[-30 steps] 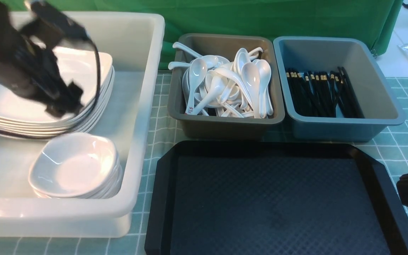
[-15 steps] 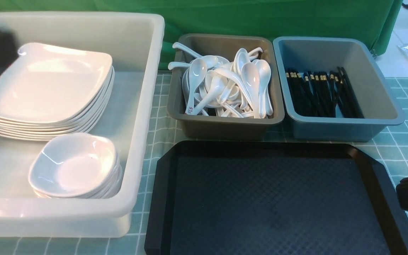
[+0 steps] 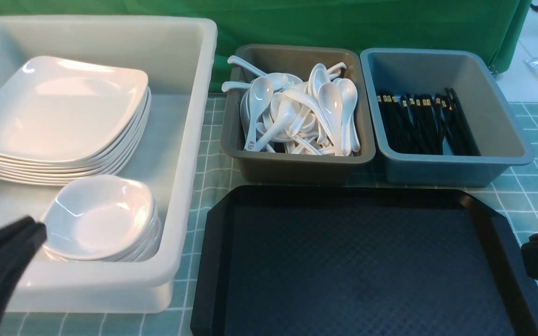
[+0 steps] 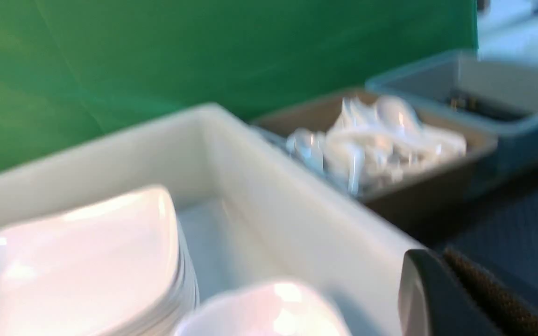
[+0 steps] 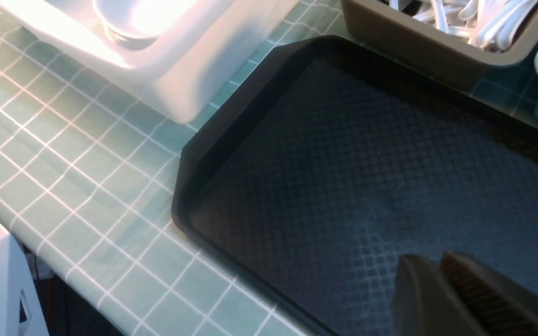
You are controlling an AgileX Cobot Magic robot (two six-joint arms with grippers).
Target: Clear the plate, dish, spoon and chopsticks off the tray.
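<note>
Beside the tub (image 3: 189, 140) — tray (image 3: 357, 261) bare, plate (image 3: 59, 112) stacked in it.

The left pincer (image 3: 35, 229) is showing only as a dark blur running off the front view's lower-left corner, the right pincer (image 3: 528, 249) is being cut by its right edge, and the left wrist view is blurring the spoons (image 4: 371, 140).
</note>
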